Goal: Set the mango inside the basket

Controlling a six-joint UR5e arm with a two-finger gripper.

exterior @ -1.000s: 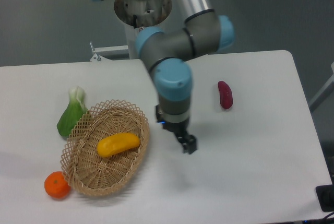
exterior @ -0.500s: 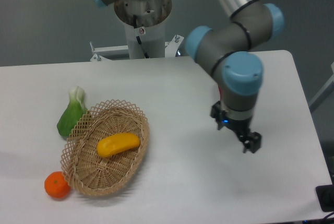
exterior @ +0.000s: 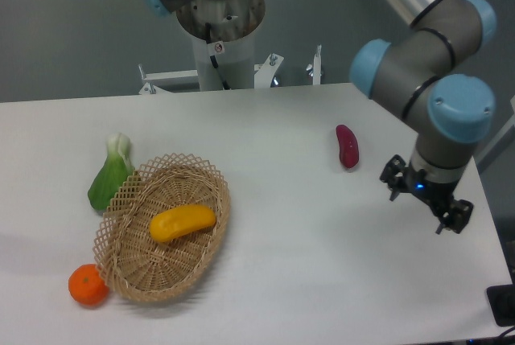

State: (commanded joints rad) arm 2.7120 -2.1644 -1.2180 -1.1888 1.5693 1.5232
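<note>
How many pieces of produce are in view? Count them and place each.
4. The mango inside the basket, orange by its near-left rim, bok choy at its far-left, purple vegetable right of centre.

so there's a dark purple-red veggie (exterior: pixel 347 145) lying on the white table (exterior: pixel 282 281), up and left of the gripper, near it. way off to its left: a green leafy bok choy thing (exterior: pixel 109 174) and a small orange citrus (exterior: pixel 87 285), further down

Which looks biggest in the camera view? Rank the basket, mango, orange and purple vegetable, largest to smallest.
1. basket
2. mango
3. orange
4. purple vegetable, though it lies farther from the camera, so its true size is less sure
</note>
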